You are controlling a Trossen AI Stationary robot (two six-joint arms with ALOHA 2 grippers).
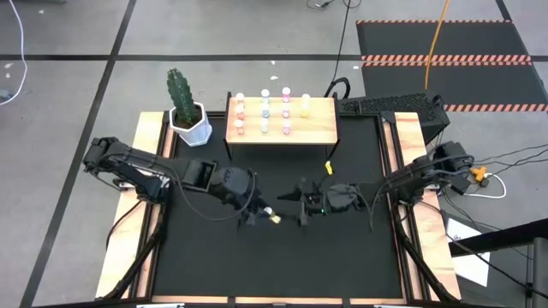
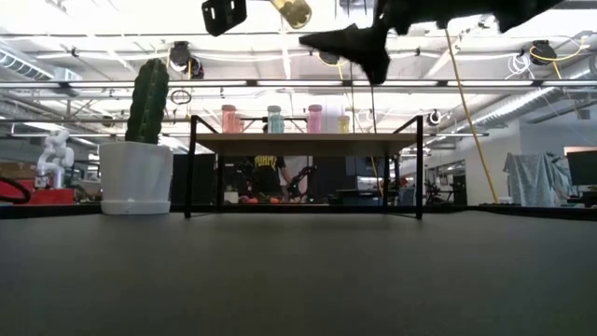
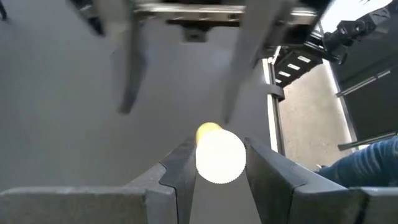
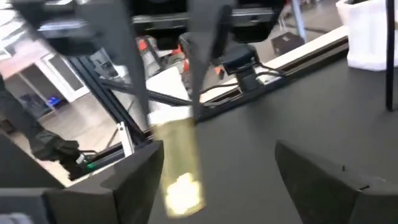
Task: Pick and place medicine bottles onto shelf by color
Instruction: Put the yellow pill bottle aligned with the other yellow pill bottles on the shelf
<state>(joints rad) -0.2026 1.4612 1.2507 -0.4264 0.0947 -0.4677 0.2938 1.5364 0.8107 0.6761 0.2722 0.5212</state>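
Above the black desk point(image 1: 282, 257), at 6 o'clock from the shelf point(image 1: 281, 130), the left gripper point(image 1: 267, 213) has its fingers point(image 3: 183, 171) clenched on a yellow bottle point(image 3: 219, 155). The right gripper point(image 1: 301, 208) faces it at 3 o'clock, fingers point(image 4: 140, 180) released, one beside the bottle.

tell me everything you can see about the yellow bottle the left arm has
The yellow bottle is a tiny cylinder with a yellow body and a round white cap. It lies roughly level, lifted above the dark table in front of the shelf, pinched between the left gripper fingers. The right gripper, fingers open, sits right beside it; whether they touch it is unclear.
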